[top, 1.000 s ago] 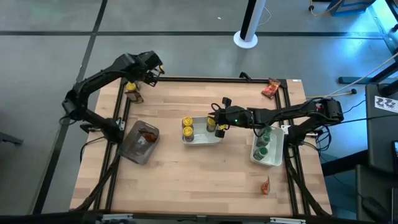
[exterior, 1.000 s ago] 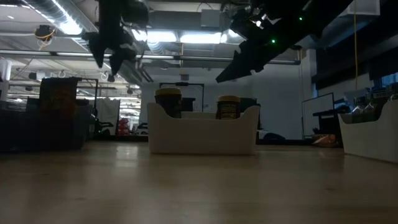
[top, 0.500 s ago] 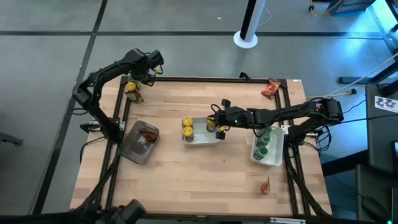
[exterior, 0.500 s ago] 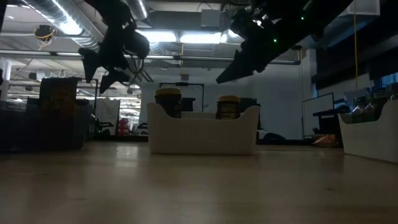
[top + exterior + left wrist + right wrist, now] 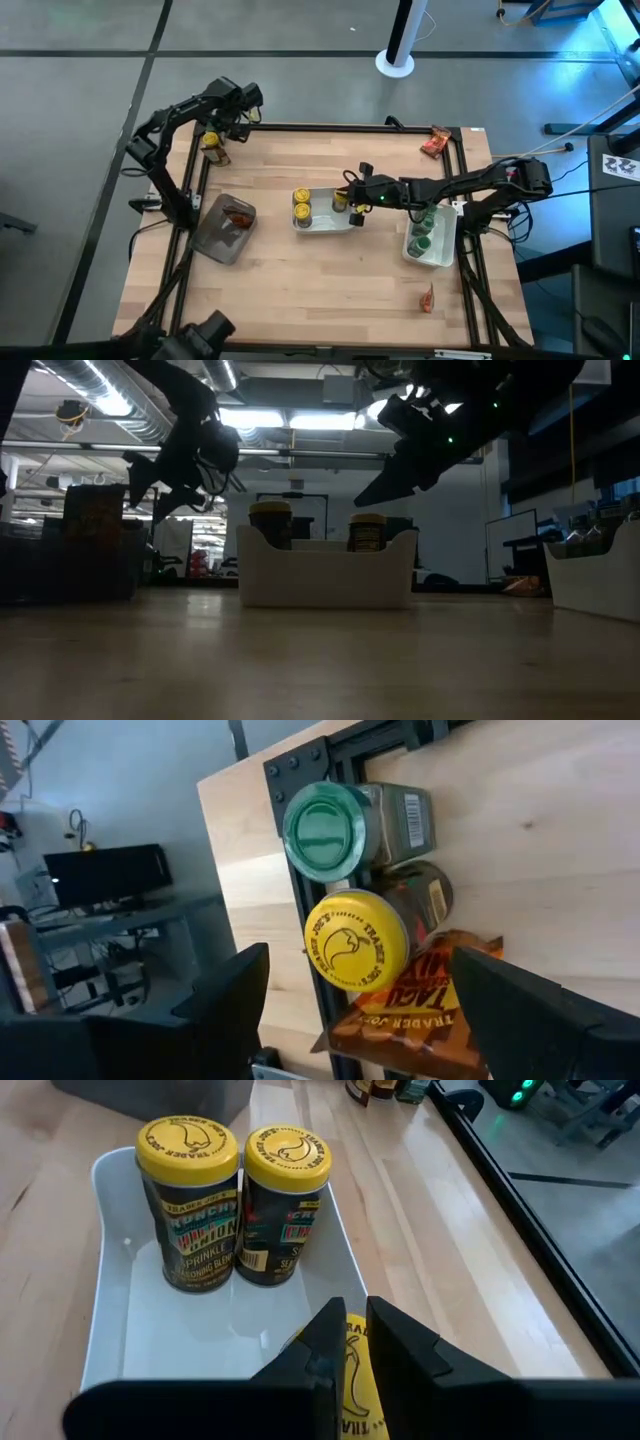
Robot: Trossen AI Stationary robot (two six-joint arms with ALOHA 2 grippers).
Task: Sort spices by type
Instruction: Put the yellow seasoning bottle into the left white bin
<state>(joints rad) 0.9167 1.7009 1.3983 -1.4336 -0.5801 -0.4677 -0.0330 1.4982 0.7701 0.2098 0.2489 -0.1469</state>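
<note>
Table, high view, clock directions from its centre.

Grey bin at 9 o'clock, one red-orange packet inside. Centre tray at about 12, just above centre: two yellow-lid jars stand side by side at its 9 o'clock end. Right tray at 3 o'clock holds the green-lid jars.

Unsorted stock: cluster at the 10 o'clock corner, with a green-lid jar and a yellow-lid jar standing upright, touching, and an orange packet partly under the yellow one. Loose packets at 1 o'clock and 5 o'clock.

Left gripper hovers over the corner cluster, fingers spread wide, empty. Right gripper sits over the 3 o'clock end of the centre tray, fingers nearly together. A yellow lid shows between them, probably a jar held or just set down. View too tight to be sure.

Handling, judged: jars rigid, light, smooth-sided, and apt to roll if tipped over. Grip across the body near the lid. Packets are thin and limp; pinch an edge.
</note>
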